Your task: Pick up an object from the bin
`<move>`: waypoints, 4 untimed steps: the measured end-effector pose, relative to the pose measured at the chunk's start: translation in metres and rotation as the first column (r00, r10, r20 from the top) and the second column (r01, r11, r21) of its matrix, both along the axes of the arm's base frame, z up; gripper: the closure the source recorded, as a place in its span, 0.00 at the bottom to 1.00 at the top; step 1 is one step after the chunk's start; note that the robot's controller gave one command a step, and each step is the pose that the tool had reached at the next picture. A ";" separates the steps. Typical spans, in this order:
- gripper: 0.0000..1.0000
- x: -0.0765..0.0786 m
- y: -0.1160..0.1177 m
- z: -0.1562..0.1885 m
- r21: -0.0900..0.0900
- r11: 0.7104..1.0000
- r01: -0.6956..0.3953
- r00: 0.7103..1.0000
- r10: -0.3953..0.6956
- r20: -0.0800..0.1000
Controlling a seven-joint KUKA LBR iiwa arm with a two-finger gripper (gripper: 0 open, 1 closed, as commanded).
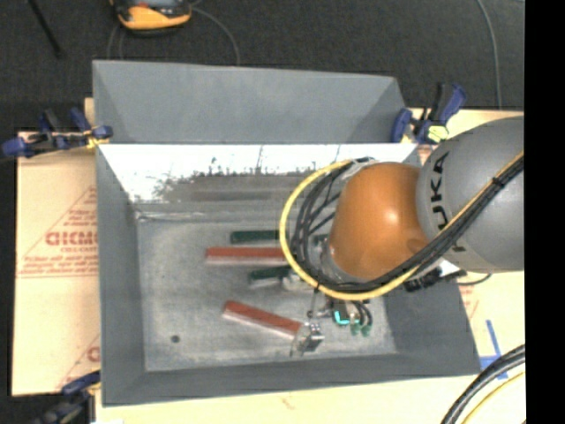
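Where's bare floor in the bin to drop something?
Bare: bin floor left of the sticks, to the left wall, bar one dark speck. Crowded: centre-right, where the green stick, upper red stick, lower red stick and end effector cluster.

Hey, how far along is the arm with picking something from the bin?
Done: the gripper is down in the bin, at the right end of the nearer red stick. In hand: the grasp itself, which I cannot confirm. Left: the lift, since the stick lies flat on the bin floor.

Dark carpet floor (291, 25); orange-black handheld device (150, 5) top left, w/ thin cable (221, 29) trailing off.
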State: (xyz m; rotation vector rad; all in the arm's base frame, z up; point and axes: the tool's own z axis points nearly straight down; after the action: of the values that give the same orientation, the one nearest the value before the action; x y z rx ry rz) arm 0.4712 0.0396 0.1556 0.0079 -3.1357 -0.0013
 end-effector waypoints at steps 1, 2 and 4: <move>0.00 0.002 0.000 0.004 0.001 1.000 0.001 1.000 -0.001 0.008; 0.00 0.006 0.001 0.001 0.001 1.000 0.001 1.000 -0.001 0.011; 1.00 0.074 0.012 -0.069 0.006 0.997 -0.074 0.997 0.073 0.039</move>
State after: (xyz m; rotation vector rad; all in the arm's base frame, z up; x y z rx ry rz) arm 0.5450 0.0514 0.0868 0.1249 -3.1721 -0.0120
